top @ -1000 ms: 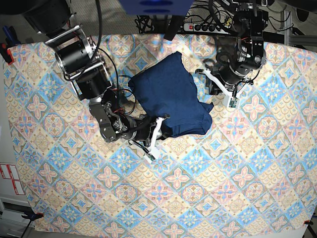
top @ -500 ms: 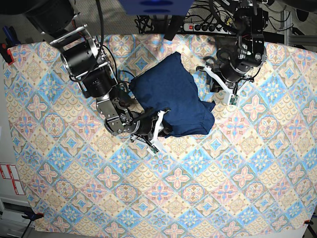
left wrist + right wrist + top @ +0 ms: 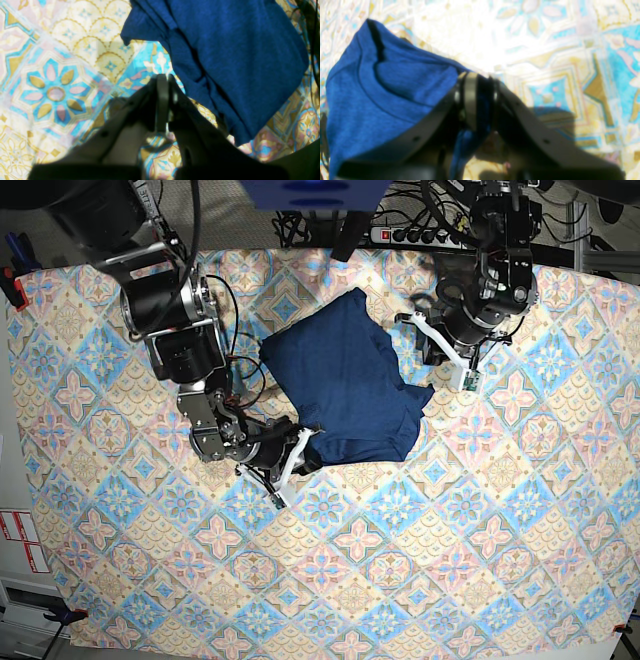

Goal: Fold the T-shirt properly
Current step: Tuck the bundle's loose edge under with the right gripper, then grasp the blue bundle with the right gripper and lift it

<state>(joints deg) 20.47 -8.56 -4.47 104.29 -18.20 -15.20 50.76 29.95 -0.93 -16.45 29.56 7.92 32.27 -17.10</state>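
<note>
The dark navy T-shirt lies bunched and partly folded on the patterned tablecloth, behind the middle. My right gripper is at its front-left corner, shut on a fold of the fabric. The right wrist view shows blue cloth pinched between the fingers, with the rest of the T-shirt spreading to the left. My left gripper hovers just off the shirt's right edge. Its fingers are pressed together with nothing between them, and the T-shirt lies ahead to the right.
A power strip and cables lie past the table's back edge. A red clamp holds the cloth at the left edge. The right arm's thick body stands over the back-left part of the table.
My right gripper has pulled the pinched corner leftward and toward the front, and the shirt's front-right edge has drawn in with it. The left gripper has hardly moved.
</note>
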